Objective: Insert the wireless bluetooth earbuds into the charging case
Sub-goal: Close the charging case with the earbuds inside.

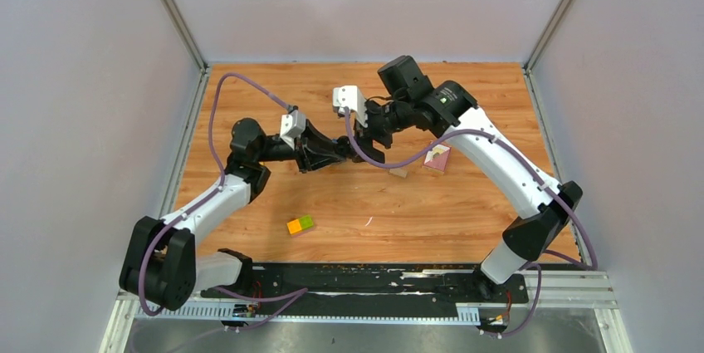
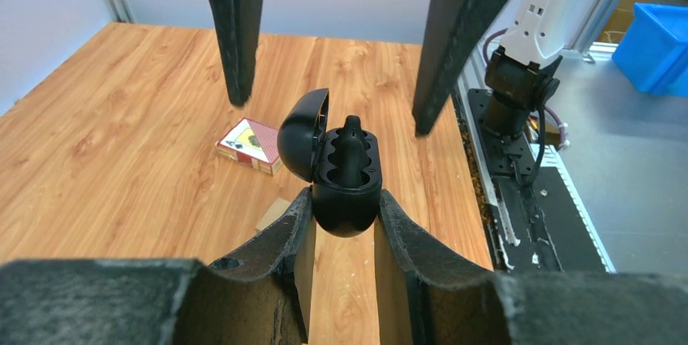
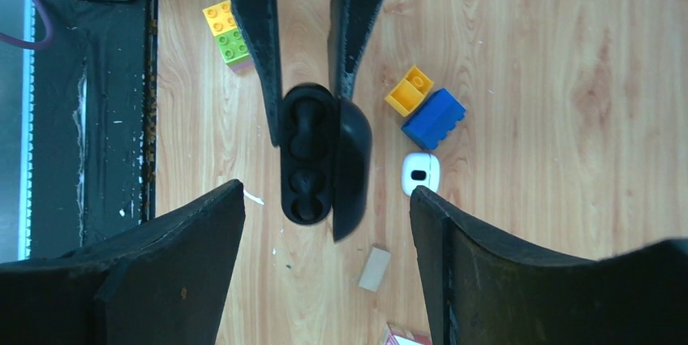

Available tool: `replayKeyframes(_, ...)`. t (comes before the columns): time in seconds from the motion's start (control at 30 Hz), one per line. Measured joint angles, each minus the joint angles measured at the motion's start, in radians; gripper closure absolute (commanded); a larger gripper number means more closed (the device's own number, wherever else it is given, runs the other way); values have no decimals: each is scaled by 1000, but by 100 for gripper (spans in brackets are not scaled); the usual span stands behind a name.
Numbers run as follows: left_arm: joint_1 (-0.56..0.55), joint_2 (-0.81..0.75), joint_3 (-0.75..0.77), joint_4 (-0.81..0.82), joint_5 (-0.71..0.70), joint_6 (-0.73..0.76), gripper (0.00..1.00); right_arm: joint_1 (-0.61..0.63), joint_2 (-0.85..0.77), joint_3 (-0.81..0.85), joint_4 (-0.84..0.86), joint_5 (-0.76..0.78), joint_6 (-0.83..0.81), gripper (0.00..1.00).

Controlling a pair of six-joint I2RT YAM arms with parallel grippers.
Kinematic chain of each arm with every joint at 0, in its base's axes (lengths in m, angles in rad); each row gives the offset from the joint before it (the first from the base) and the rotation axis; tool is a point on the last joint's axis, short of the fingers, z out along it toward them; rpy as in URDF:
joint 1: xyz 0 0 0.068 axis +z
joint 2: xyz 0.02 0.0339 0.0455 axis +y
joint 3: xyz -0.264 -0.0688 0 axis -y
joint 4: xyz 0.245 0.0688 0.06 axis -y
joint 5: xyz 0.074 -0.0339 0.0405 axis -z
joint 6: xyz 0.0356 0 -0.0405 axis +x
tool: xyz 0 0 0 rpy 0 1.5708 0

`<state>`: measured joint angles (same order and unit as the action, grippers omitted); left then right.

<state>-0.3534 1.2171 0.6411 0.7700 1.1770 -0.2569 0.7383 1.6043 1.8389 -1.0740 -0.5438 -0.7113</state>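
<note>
- 1 blk charging case [image 2: 347, 178], lid open, mid-frame, L gripper [image 2: 341, 200] clenched on it.
- 1 blk earbud [image 2: 350, 130] seated; 2nd socket unclear.
- R gripper [image 3: 324, 195] released, astride case.

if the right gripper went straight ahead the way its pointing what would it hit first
Most likely the open black charging case, held by the left gripper dead ahead of the open right gripper. Depth is unclear; its wide jaws might straddle it.
</note>
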Motion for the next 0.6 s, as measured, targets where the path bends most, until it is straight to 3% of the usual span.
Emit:
replayKeyframes(0.3,0,51,71,-118,-126,-64,100,16,35,-2,0,-26,-14,25)
replayKeyframes(0.5,-1,112,80,-127,-189,-145,100,21,-81,-109,24,98,-10,23)
replayKeyframes(0.6,-1,138,80,-176,-178,-142,100,-62,-143,-171,46,127,39,24)
